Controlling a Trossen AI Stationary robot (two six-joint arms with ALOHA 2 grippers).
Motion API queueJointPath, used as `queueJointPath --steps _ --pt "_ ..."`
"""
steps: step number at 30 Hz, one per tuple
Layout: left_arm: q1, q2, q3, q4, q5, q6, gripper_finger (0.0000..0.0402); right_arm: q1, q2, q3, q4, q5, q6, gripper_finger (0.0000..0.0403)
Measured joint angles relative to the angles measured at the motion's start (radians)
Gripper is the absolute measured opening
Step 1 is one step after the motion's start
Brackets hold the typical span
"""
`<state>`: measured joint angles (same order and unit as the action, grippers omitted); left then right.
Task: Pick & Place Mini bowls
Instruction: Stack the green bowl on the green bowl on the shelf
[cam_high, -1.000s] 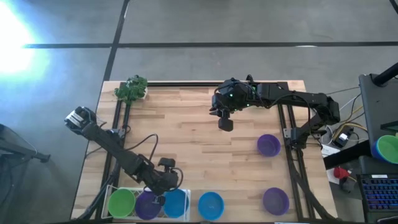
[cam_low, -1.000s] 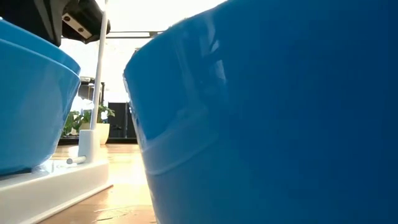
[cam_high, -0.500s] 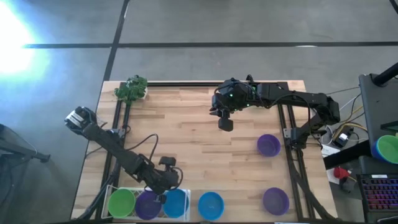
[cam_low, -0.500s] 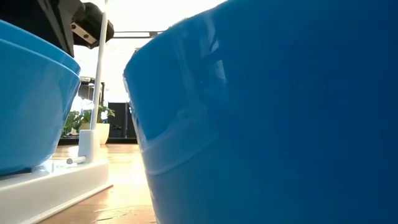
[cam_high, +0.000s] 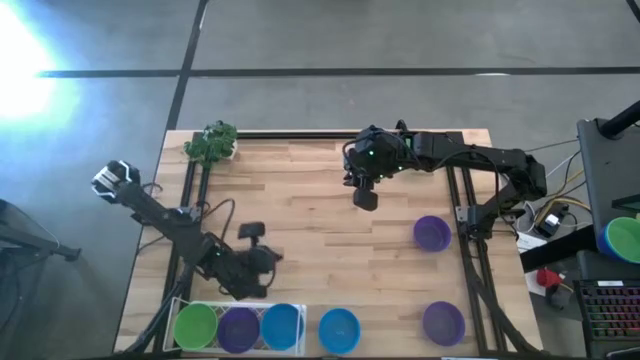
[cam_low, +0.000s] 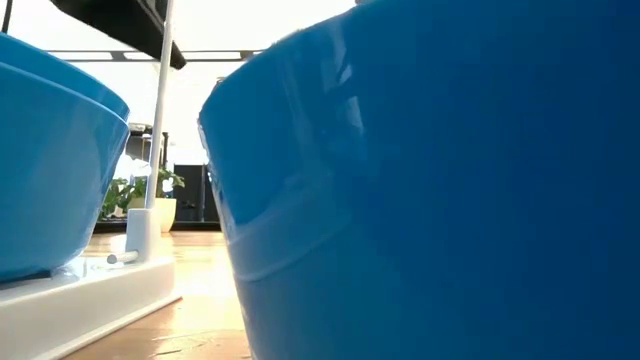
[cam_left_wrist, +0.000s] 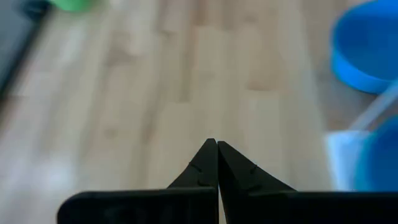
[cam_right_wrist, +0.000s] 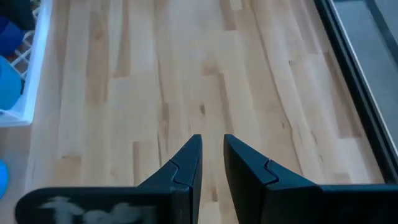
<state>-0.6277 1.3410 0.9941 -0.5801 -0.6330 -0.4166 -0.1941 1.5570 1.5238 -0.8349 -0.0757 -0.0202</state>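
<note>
Three mini bowls sit in the white mesh tray (cam_high: 300, 318) at the near left: green (cam_high: 196, 326), purple (cam_high: 238, 328), blue (cam_high: 281, 325). Another blue bowl (cam_high: 339, 330) stands on the table right of the tray and fills the low view (cam_low: 450, 180). Two purple bowls (cam_high: 432, 233) (cam_high: 443, 322) stand on the table's right side. My left gripper (cam_high: 268, 260) (cam_left_wrist: 217, 152) hovers shut and empty just beyond the tray. My right gripper (cam_high: 363, 200) (cam_right_wrist: 211, 152) hangs above the table's far middle, slightly open, with nothing between its fingers.
A leafy toy plant (cam_high: 211, 143) stands at the far left corner. Dark rails run along the table's left (cam_high: 190, 215) and right (cam_high: 470, 240) sides. Bare wood lies in the table's middle (cam_high: 320, 250).
My left gripper has risen from above the tray's purple and blue bowls and drawn back toward the table's far edge, tipping closer to level; its fingers stay shut. In the low view it has gone up, but a dark part still shows at the top left. The bowls have not moved.
</note>
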Motion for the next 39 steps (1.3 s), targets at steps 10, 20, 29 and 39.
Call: queueJointPath --steps 10,20,29,39 --pt "0.002 -0.155 -0.096 -0.058 -0.261 -0.038 0.0000 -0.097 0.004 -0.040 0.002 0.080 0.076 0.0061" --pt "0.013 -0.334 -0.259 -0.048 -0.478 -0.187 0.0000 -0.215 0.004 -0.073 0.006 0.080 0.141 0.0061" --pt "0.012 -0.409 -0.351 0.034 -0.522 -0.190 0.0000 -0.315 0.004 -0.074 0.005 0.121 0.157 0.0061" --pt "0.012 -0.411 -0.334 0.053 -0.509 -0.157 0.0000 -0.411 0.004 -0.103 0.004 0.238 0.204 0.0061"
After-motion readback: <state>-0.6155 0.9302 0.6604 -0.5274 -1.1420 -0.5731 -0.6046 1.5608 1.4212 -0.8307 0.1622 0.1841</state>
